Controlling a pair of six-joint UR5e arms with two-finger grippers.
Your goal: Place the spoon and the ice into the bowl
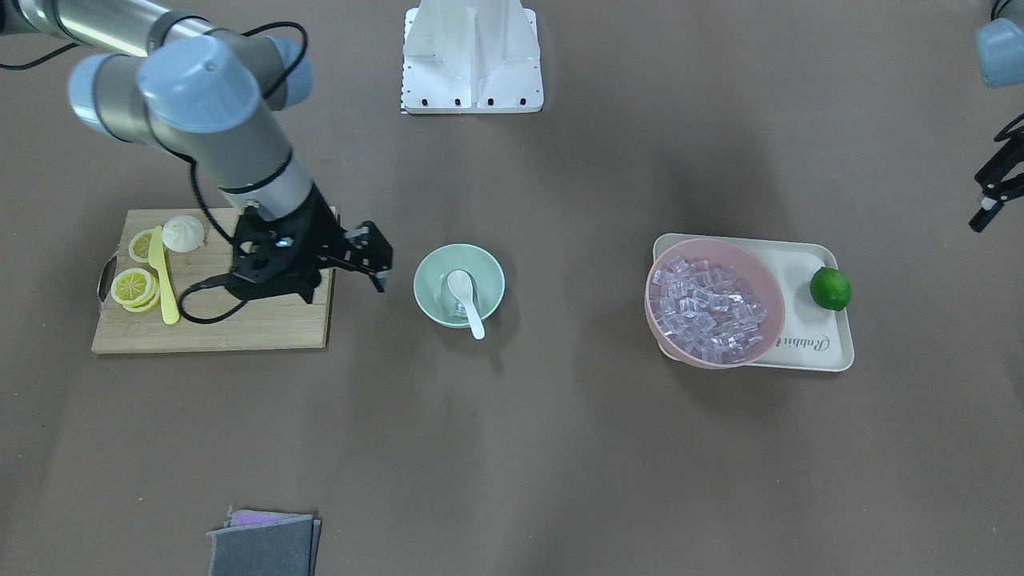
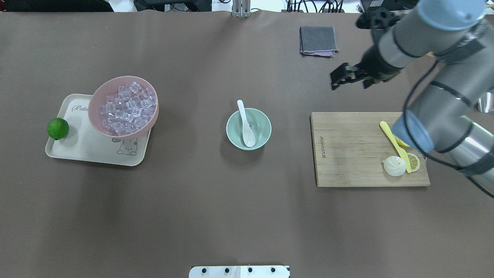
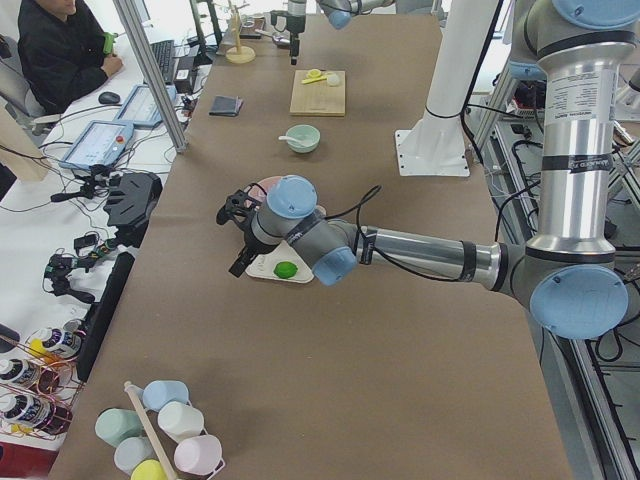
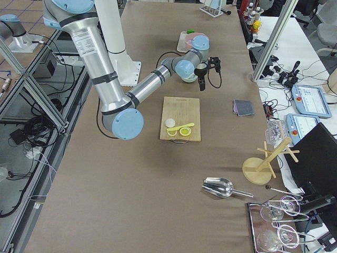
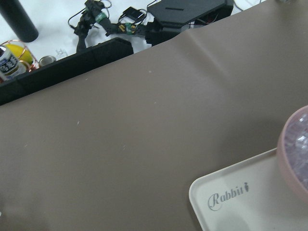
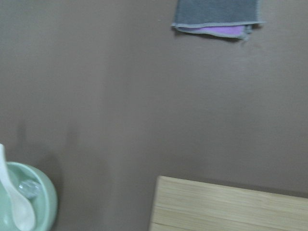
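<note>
The mint-green bowl [image 1: 432, 276] stands mid-table, also in the overhead view [image 2: 263, 124]. The white spoon [image 1: 465, 298] lies in it, scoop inside and handle over the rim [image 2: 245, 122]. The right wrist view shows one clear ice cube [image 6: 29, 188] in the bowl beside the spoon [image 6: 19, 211]. My right gripper [image 1: 379, 259] is open and empty, raised off the table between the bowl and the cutting board [image 2: 334, 81]. My left gripper [image 1: 990, 192] hangs open and empty beyond the lime end of the tray.
A pink bowl [image 1: 650, 308] full of ice cubes sits on a cream tray [image 1: 808, 350] with a lime [image 1: 830, 289]. A wooden cutting board [image 1: 256, 324] holds a yellow knife [image 1: 166, 282], lemon slices and a bun. A folded grey cloth [image 2: 317, 39] lies farther out.
</note>
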